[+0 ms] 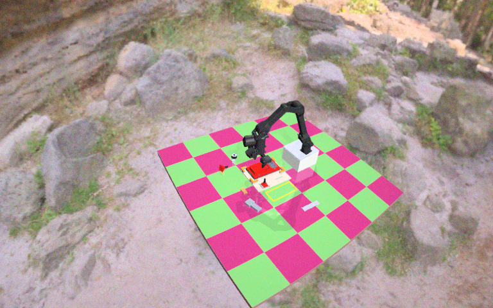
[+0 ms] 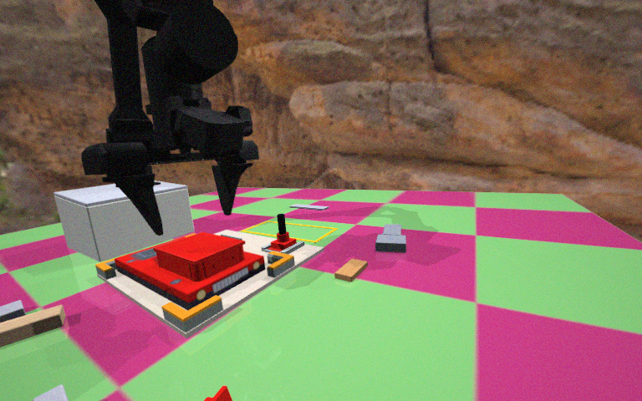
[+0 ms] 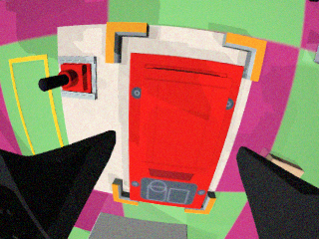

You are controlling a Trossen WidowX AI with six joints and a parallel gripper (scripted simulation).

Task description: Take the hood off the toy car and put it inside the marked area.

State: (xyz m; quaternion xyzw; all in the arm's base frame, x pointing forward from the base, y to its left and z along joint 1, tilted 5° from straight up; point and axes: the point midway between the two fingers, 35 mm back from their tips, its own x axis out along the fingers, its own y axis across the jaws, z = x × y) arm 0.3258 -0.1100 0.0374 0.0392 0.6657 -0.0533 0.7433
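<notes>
Currently, the gripper point(image 1: 264, 163) point(image 2: 194, 223) point(image 3: 177, 145) is positioned above the toy car point(image 2: 189, 288) with its fingers spread wide and nothing between them. The red hood point(image 1: 260, 169) point(image 2: 198, 251) point(image 3: 179, 119) is on the car and appears seated, although its outline is poorly distinguished in the wrist view. The car rests on a cream base plate point(image 1: 272, 180) point(image 2: 141, 294) point(image 3: 95, 119), between orange-topped corner brackets point(image 2: 191, 312) point(image 3: 112, 42). In the top view, this assembly lies nearer the bench's upper edges than its bottom corner. A red block with a black post point(image 1: 264, 183) point(image 2: 282, 241) point(image 3: 77, 78) stands on the same plate, beside the car. The yellow-outlined marked area point(image 1: 273, 201) point(image 2: 315, 241) point(image 3: 28, 59) lies beside the plate, on its side toward the bench's bottom corner. The hood is outside this outline. The white pedestal point(image 1: 291, 160) point(image 2: 80, 226) supports the arm near the bench's upper-right edge. A grey stepped block point(image 1: 252, 205) point(image 2: 390, 241) lies between the plate and the bench's lower-left edge.
</notes>
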